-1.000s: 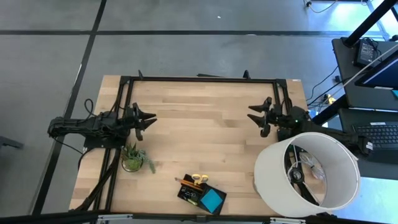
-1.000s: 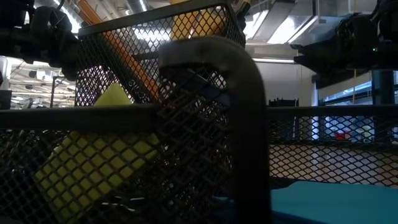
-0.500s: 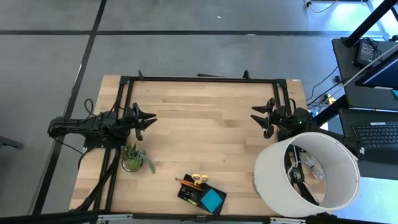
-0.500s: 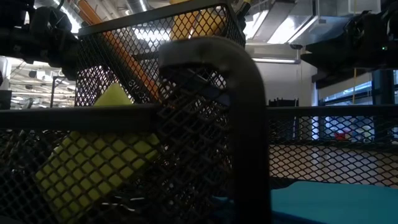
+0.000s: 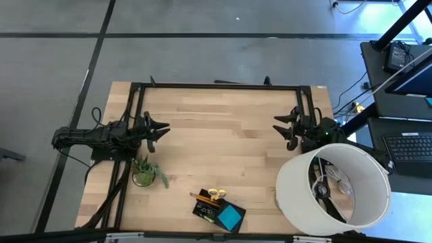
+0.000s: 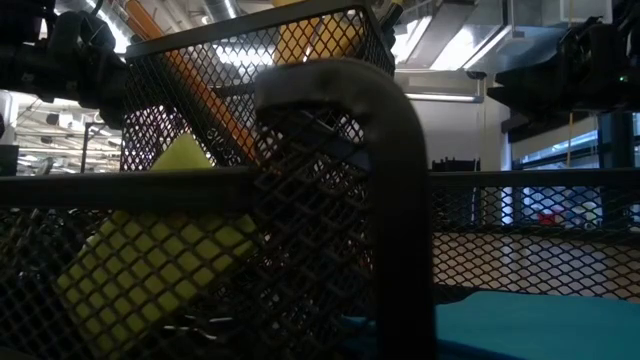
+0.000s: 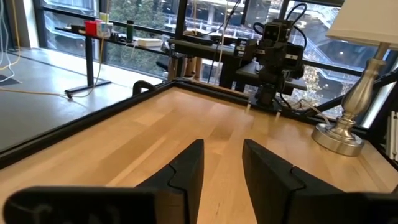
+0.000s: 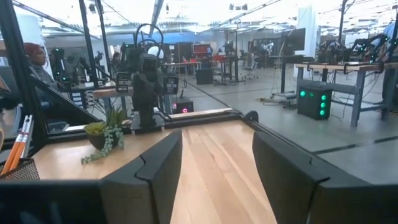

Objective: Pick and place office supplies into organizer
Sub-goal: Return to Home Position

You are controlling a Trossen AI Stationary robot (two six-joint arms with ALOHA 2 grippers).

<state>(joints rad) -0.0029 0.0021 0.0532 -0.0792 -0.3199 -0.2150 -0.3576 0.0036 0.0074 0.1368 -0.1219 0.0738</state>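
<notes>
High view: organizer sits at near edge of table, middle-right. Its long axis runs left-right, with the right end skewed toward the near edge. Blue note pad lies flat in its right end and yellow-handled scissors stand at its far side, handles up.

Low view: orange pencil leans tilted inside the mesh, upper end toward the left; yellow block is below it.

Left gripper hovers at left side of table, fingers parted narrowly, holding nothing, pointing right. Right gripper is opposite at the right side, fingers half open, holding nothing, pointing left. Potted plant stands near left gripper; lampshade is at near right.
</notes>
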